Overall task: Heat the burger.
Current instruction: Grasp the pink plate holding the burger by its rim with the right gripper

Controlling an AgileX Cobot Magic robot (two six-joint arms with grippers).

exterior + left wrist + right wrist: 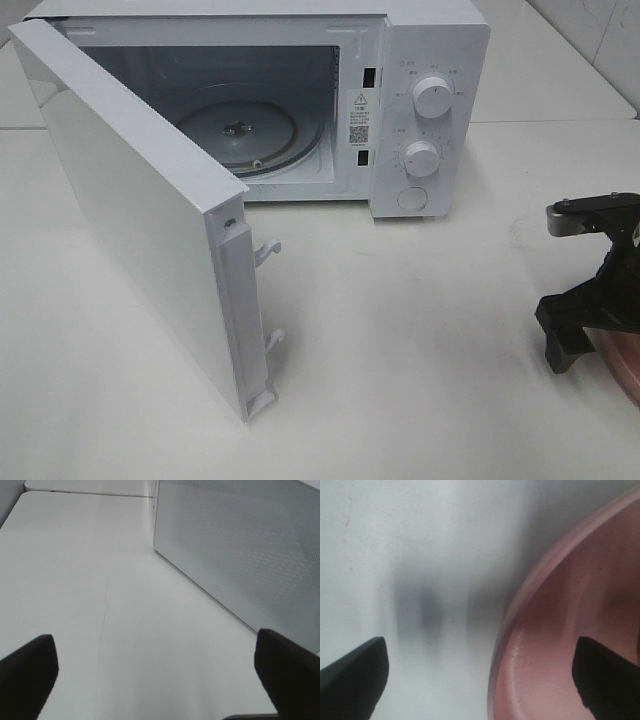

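standing apart: two left fingers (27, 675), two right fingers (355, 675) at one pink plate (555, 650), one open microwave (430, 50).

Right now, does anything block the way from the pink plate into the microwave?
Nothing visible does. The microwave door stands wide open, the turntable is bare, and nothing sits on the table between the pink plate and opening. The burger itself is out of view.
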